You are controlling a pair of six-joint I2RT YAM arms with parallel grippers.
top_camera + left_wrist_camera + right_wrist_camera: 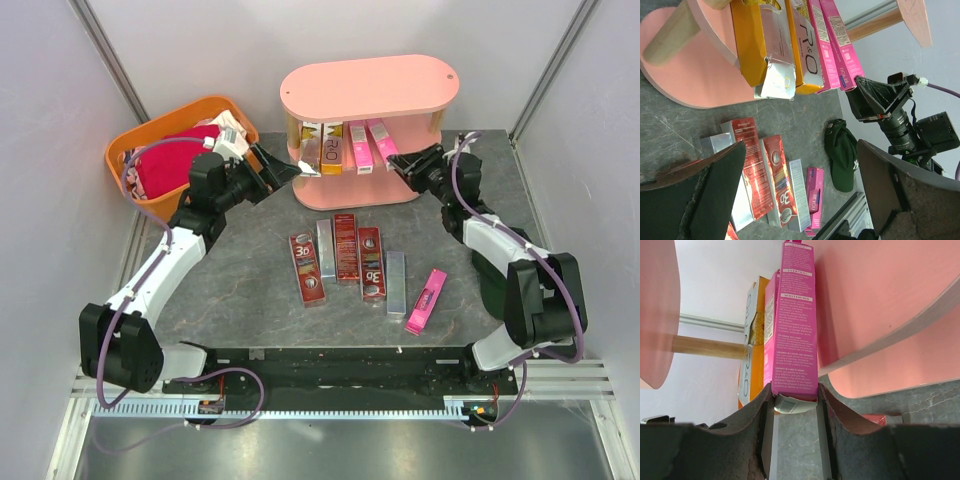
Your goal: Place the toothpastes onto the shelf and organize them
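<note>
We are gripping a pink carton at the shelf.
Our right arm's [480, 235] jaws are clamping the near end of a pink toothpaste [796, 315], which is leaning in the pink shelf [370, 88] at 12 o'clock beside three other cartons [335, 150] (yellow, white, pink). Our left arm's [170, 255] jaws are gaping empty at the shelf's 9 o'clock. Six more toothpastes [346, 245] are lying mid-way across the bench [250, 290].
</note>
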